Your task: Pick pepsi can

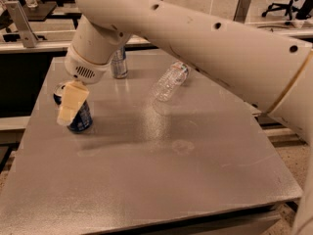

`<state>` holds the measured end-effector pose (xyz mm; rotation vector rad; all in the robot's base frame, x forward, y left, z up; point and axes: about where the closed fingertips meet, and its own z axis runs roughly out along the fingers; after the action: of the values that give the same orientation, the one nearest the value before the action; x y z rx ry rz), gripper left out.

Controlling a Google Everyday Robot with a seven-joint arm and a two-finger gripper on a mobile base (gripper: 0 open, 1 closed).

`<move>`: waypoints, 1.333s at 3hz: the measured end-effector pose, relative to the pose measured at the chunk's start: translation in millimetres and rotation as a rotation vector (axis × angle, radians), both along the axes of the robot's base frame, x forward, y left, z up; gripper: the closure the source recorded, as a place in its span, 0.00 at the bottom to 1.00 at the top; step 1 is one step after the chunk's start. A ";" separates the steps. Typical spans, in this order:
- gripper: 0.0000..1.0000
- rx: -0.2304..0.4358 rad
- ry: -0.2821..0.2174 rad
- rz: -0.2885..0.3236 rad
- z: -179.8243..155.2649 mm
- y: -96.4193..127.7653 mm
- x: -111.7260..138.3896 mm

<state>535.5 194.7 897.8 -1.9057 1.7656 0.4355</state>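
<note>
Gripper hangs against the pepsi can, which stands upright just behind it and is partly covered. Whether the gripper is spread or pinching, I cannot tell. The can is probably light, slick and easily dented, so mid-wall looks the best hold. Farther back stands a silver can, and a clear bottle lies off to the right.

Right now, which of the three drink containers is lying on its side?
The clear bottle, right of both cans. The pepsi can, where the gripper sits, and the silver can behind it both stand upright.
</note>
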 end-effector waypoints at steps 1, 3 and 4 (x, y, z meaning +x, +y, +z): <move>0.38 0.012 0.008 0.015 2.3 1.6 -5.4; 0.99 0.034 0.025 0.044 28.7 -2.6 -8.2; 1.00 0.056 0.046 0.051 56.1 -10.7 -0.4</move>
<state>535.1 183.9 953.9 -1.9199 1.7184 0.5456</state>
